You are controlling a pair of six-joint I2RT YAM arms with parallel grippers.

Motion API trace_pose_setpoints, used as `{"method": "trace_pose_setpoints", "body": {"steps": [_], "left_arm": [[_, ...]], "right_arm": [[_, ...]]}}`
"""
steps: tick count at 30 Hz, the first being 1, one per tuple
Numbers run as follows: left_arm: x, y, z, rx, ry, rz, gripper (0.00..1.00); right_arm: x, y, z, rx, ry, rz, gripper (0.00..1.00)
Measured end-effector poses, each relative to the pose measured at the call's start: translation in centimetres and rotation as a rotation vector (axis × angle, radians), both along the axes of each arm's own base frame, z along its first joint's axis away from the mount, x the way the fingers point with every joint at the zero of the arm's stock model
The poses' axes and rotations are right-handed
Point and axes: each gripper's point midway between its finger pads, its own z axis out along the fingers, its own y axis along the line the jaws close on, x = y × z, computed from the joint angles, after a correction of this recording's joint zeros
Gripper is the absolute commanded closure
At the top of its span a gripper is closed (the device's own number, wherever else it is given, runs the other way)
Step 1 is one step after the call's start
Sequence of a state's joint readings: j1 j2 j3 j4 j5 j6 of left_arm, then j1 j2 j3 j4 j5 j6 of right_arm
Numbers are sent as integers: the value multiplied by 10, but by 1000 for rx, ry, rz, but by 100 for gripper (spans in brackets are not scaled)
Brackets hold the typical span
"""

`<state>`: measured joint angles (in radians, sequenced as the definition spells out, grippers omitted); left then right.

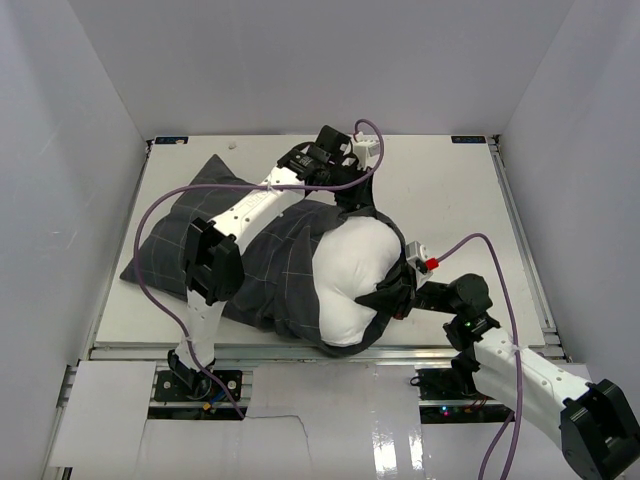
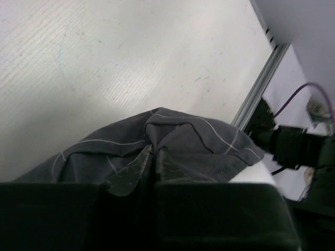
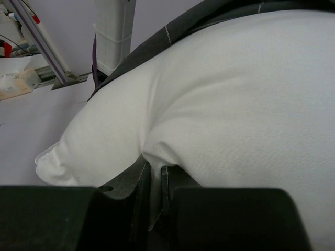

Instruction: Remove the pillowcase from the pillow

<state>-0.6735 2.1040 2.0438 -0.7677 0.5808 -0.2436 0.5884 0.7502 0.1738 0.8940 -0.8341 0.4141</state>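
Observation:
The dark grey checked pillowcase (image 1: 215, 245) lies across the table's left and middle and still covers most of the white pillow (image 1: 350, 275), whose right end bulges out of the case's open mouth. My left gripper (image 1: 352, 193) is shut on the pillowcase's far edge; the left wrist view shows the checked cloth (image 2: 178, 144) pinched between the fingers (image 2: 133, 170). My right gripper (image 1: 397, 292) is shut on the pillow's exposed right end; the right wrist view shows a fold of white fabric (image 3: 220, 99) clamped between the jaws.
The white table (image 1: 440, 190) is walled by white panels on three sides. A metal rail (image 1: 525, 240) runs along its right edge. A purple cable (image 1: 150, 290) loops over the pillowcase's left part.

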Motion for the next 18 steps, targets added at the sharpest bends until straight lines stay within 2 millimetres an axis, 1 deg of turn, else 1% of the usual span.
{"method": "trace_pose_setpoints", "body": {"steps": [1, 4, 6, 10, 13, 15, 18], "left_arm": [[0, -1, -4, 4, 9, 0, 100], [2, 1, -8, 22, 19, 13, 100], [6, 2, -3, 28, 11, 37, 100], [25, 3, 14, 39, -41, 150, 100], [41, 8, 21, 58, -70, 249, 100], [49, 14, 18, 83, -79, 313, 100], [60, 27, 9, 148, -92, 418, 100]], "right_arm": [[0, 0, 0, 0, 0, 1, 92], [-1, 0, 0, 0, -1, 3, 92], [-1, 0, 0, 1, -5, 4, 92], [-5, 0, 4, 9, -22, 10, 92], [-8, -1, 7, 15, -44, 14, 92], [-10, -1, 9, 17, -61, 16, 92], [-9, -1, 14, 19, -73, 6, 92]]}}
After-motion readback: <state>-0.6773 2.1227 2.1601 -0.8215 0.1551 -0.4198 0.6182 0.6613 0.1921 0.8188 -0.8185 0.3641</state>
